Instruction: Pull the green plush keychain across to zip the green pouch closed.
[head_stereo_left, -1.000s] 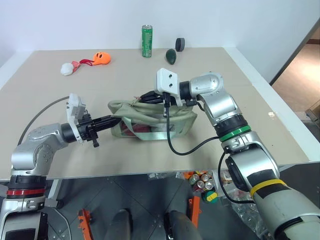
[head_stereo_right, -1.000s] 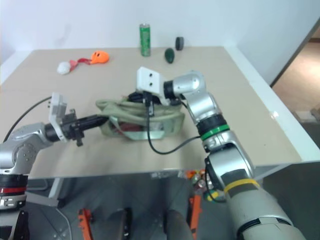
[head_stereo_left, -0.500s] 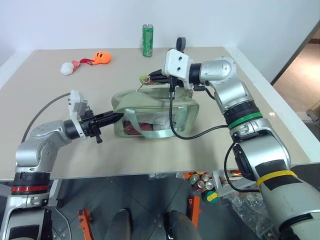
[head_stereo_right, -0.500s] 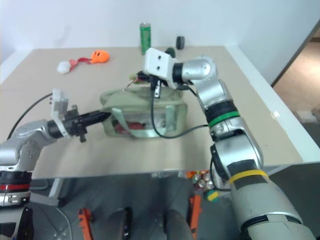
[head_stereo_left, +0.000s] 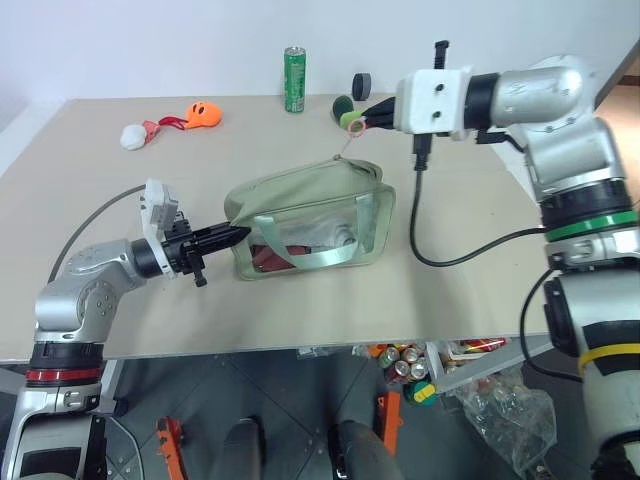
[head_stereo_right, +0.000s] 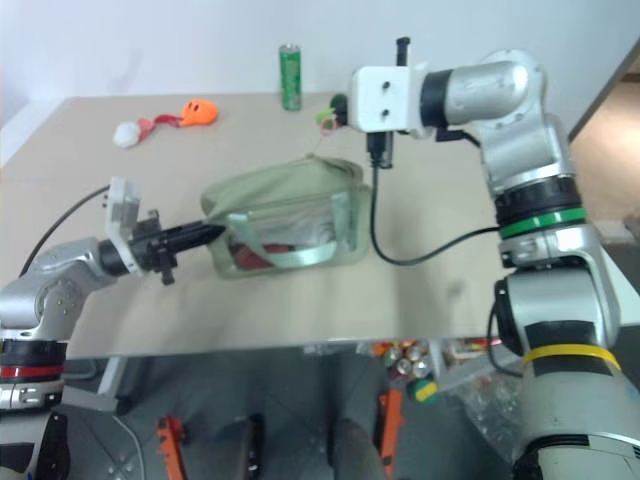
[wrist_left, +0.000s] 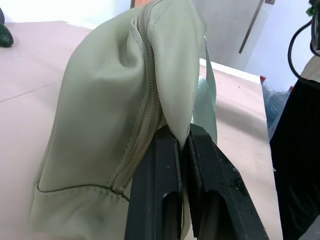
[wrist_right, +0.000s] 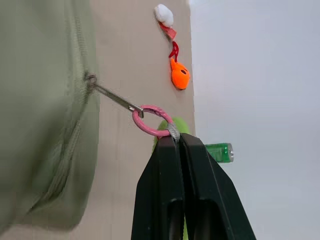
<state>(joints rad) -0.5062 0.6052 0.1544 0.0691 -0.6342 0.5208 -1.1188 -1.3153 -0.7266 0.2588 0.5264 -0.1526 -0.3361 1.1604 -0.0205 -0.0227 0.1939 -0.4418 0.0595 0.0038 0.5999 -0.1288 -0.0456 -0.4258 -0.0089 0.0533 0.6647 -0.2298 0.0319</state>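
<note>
The green pouch (head_stereo_left: 300, 205) lies mid-table, its top seam drawn together and its right end pulled up into a peak. My left gripper (head_stereo_left: 226, 238) is shut on the fabric at the pouch's left end, seen close in the left wrist view (wrist_left: 182, 136). My right gripper (head_stereo_left: 362, 119) hangs above and to the right of the pouch, shut on the green plush keychain (head_stereo_right: 328, 117). In the right wrist view the pink loop (wrist_right: 150, 121) runs taut from the fingers to the metal zipper pull (wrist_right: 112, 97); the fingers hide most of the plush (wrist_right: 172, 125).
A green can (head_stereo_left: 293, 80), a dark green egg shape (head_stereo_left: 341, 106) and a black round object (head_stereo_left: 360, 87) stand at the back. An orange plush (head_stereo_left: 203, 116) and a white one (head_stereo_left: 133, 136) lie back left. A black cable (head_stereo_left: 415, 215) hangs from the right wrist beside the pouch.
My right gripper has moved right and up with the keychain, drawing the zipper pull along the top. The slumped pouch now stands taut. The left gripper has held still.
</note>
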